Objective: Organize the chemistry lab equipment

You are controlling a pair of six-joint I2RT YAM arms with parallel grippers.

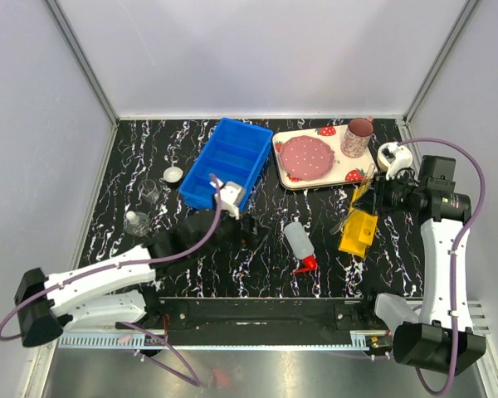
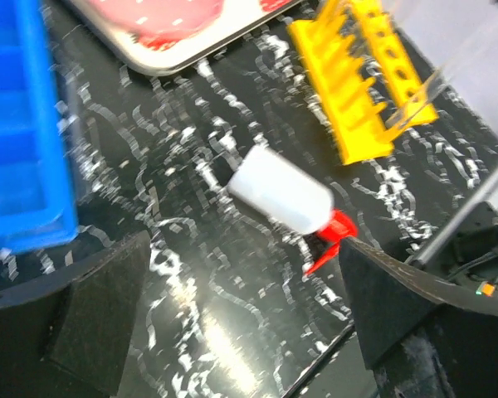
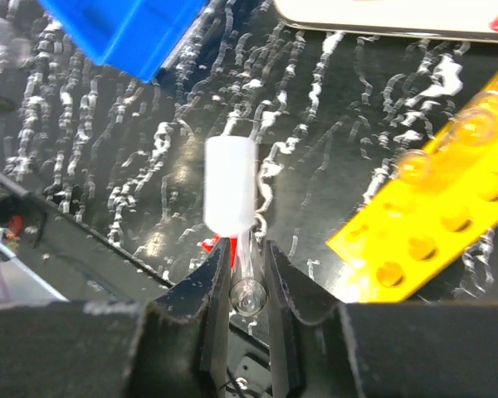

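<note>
Over to the right pincer (image 3: 247, 259) first: its two fingers are pinched close together on a thin clear tube (image 3: 248, 286), seen end-on from the wrist, so that's a firm hold. From above, this pincer (image 1: 372, 196) hangs near the right edge of the black white-veined table (image 1: 257, 278), just above the far end of the yellow holed plastic rack (image 1: 358, 231). The rack lies skewed on the right side of the surface. More clear tubes (image 3: 473, 124) show their rounded ends through its holes.

Now the left pincer (image 2: 245, 278): fingers spread wide, nothing between them, hovering over the middle of the table. Straight ahead of it lies the translucent white squeeze bottle with a red nozzle (image 2: 280, 196). It is on its side at the centre, nozzle pointing toward the near edge. The overhead view has the left pincer (image 1: 251, 230) just left of the bottle (image 1: 297, 241), close but not touching.

Along the left edge stand two small clear glass beakers, one (image 1: 152, 192) farther back and one (image 1: 135, 222) nearer. The tiny white round dish (image 1: 173, 174) sits beyond them, just left of the blue compartment bin (image 1: 228, 162). That bin lies at an angle by the middle of the far edge.

Toward the far right corner, the strawberry-print tray (image 1: 342, 170) carries the pink mug (image 1: 358, 137) on its far right end.
</note>
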